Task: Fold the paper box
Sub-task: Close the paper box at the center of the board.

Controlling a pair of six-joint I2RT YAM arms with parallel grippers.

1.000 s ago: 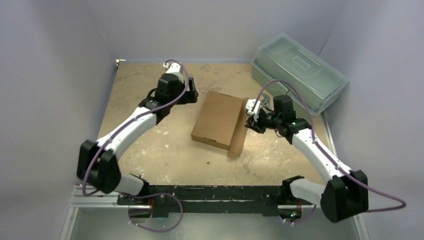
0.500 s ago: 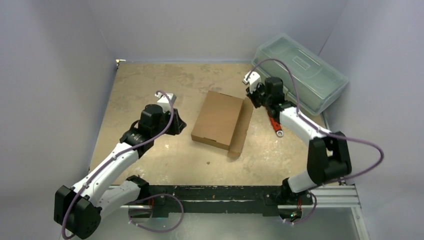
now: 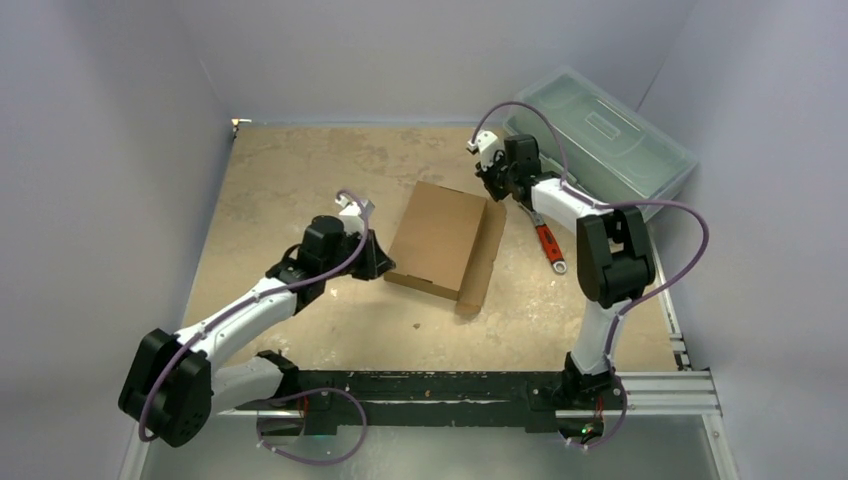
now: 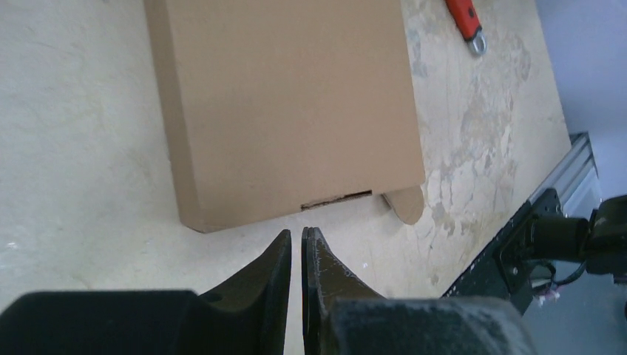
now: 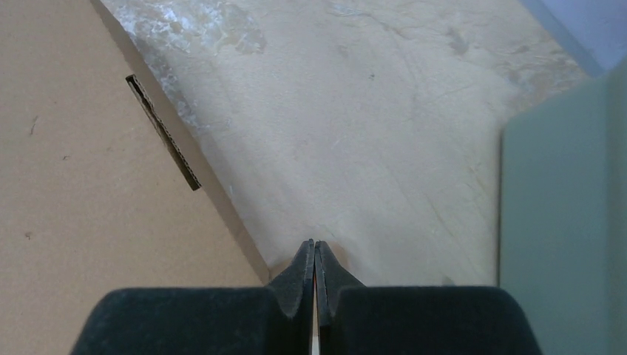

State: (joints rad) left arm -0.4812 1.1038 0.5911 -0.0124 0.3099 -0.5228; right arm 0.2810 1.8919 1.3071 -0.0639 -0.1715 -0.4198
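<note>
While closed, left fingers — and right fingers — flank the paper box.

The paper box lies on the bench, with the toolbox at its 2 o'clock and a hand tool at its 3 o'clock. The left pincer is at its 8 o'clock, the right pincer at its 1 o'clock.

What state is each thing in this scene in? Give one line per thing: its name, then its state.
paper box: closed into a shallow box, lid down, with the long flap on the right arm's side out and untucked.
plastic toolbox: lid shut.
red-handled wrench: lying flat, not held.
left gripper: shut, holding nothing, at the box's near edge.
right gripper: shut, holding nothing, beside the box's far corner.
</note>
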